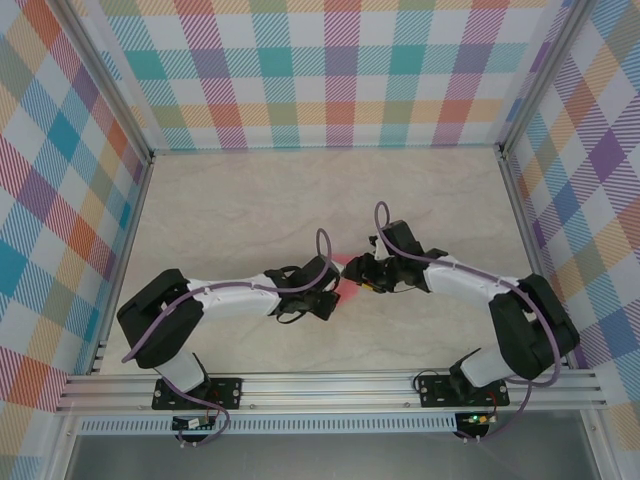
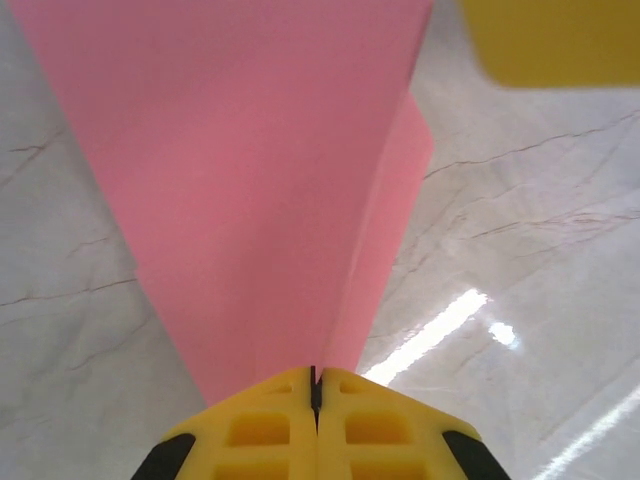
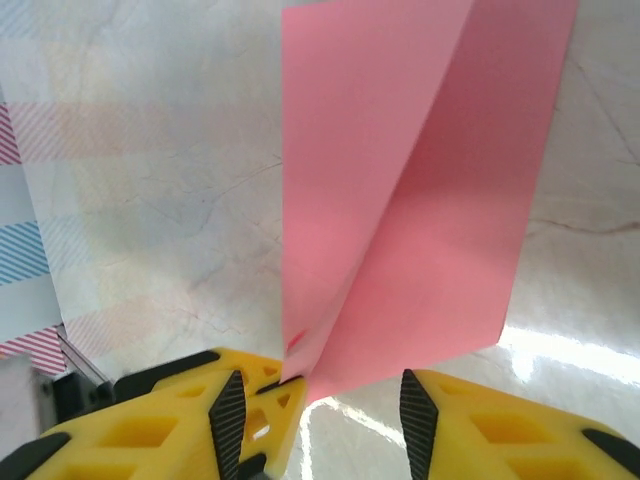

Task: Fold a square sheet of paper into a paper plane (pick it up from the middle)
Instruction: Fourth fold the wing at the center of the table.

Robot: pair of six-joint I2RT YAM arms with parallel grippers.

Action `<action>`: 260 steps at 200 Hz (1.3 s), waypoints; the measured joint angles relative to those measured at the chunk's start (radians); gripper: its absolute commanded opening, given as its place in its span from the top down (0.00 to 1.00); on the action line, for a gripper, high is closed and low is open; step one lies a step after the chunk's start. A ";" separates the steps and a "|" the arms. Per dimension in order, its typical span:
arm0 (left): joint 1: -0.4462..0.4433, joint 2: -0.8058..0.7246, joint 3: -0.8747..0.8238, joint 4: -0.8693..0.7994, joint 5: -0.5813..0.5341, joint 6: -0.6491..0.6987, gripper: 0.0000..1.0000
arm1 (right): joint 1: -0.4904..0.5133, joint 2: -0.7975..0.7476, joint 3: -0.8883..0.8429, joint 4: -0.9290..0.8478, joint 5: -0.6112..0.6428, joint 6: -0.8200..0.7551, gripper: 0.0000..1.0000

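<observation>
**Position.** The paper plane [image 1: 345,267] sits at the centre of the table [image 1: 250,200], between the two claws.

**Left gripper** [image 2: 315,395]: clenched. The jaws meet on the narrow end of the paper plane [image 2: 260,200], which fans out wide away from them. A second layer shows along its right edge.

**Right gripper** [image 3: 315,400]: released. The jaws stand apart, with a lower corner of the paper plane [image 3: 400,200] in the gap, close to the left pad. A central crease runs up from that corner.

**Clearance.** Bare marble-pattern surface lies open on all sides of the paper. Checked walls [image 1: 320,70] bound the far, left and right edges, and a metal rail [image 1: 330,385] bounds the near edge.

**Obstructions.** In the top view the left gripper [image 1: 326,297] and right gripper [image 1: 358,272] are tip to tip. One yellow finger [image 2: 550,40] of the right claw enters the left wrist view just beside the paper's wide end.
</observation>
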 measured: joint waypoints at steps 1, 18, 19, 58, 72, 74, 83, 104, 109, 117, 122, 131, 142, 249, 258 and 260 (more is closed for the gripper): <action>0.003 -0.001 -0.002 0.002 0.006 0.000 1.00 | 0.000 -0.002 -0.001 0.000 0.000 0.000 0.51; 0.034 -0.006 -0.028 0.041 0.074 -0.013 1.00 | -0.003 -0.062 -0.027 -0.007 0.006 -0.008 0.51; 0.037 -0.006 -0.032 0.045 0.079 -0.014 1.00 | -0.003 -0.064 -0.028 -0.008 0.006 -0.008 0.51; 0.109 -0.007 -0.126 0.152 0.216 -0.065 1.00 | -0.003 -0.135 -0.068 -0.015 0.005 -0.026 0.57; 0.122 -0.007 -0.153 0.190 0.251 -0.083 1.00 | -0.003 -0.136 -0.076 -0.014 -0.003 -0.036 0.58; 0.124 -0.007 -0.155 0.194 0.254 -0.085 1.00 | -0.003 -0.136 -0.077 -0.014 -0.004 -0.037 0.58; 0.130 -0.009 -0.166 0.218 0.274 -0.097 1.00 | -0.003 -0.136 -0.083 -0.010 -0.013 -0.040 0.59; 0.149 -0.013 -0.198 0.268 0.318 -0.122 1.00 | -0.003 -0.135 -0.094 0.000 -0.039 -0.043 0.62; 0.154 -0.015 -0.204 0.278 0.327 -0.127 1.00 | -0.003 -0.132 -0.095 0.005 -0.045 -0.043 0.63; 0.164 -0.021 -0.216 0.290 0.341 -0.133 1.00 | -0.003 -0.126 -0.095 0.012 -0.055 -0.043 0.64; 0.170 -0.024 -0.220 0.293 0.350 -0.138 1.00 | -0.003 -0.121 -0.095 0.019 -0.061 -0.044 0.64; 0.180 -0.030 -0.227 0.303 0.364 -0.147 0.99 | -0.003 -0.111 -0.095 0.032 -0.071 -0.044 0.66; 0.192 -0.035 -0.235 0.318 0.382 -0.156 1.00 | -0.002 -0.095 -0.095 0.050 -0.083 -0.044 0.67; 0.248 -0.039 -0.256 0.373 0.482 -0.198 0.99 | 0.064 0.133 0.013 0.148 -0.138 -0.036 0.76; 0.252 -0.039 -0.256 0.375 0.488 -0.201 0.98 | 0.064 0.146 0.023 0.153 -0.137 -0.036 0.76; 0.253 -0.039 -0.256 0.375 0.490 -0.201 0.99 | 0.064 0.149 0.025 0.154 -0.137 -0.036 0.76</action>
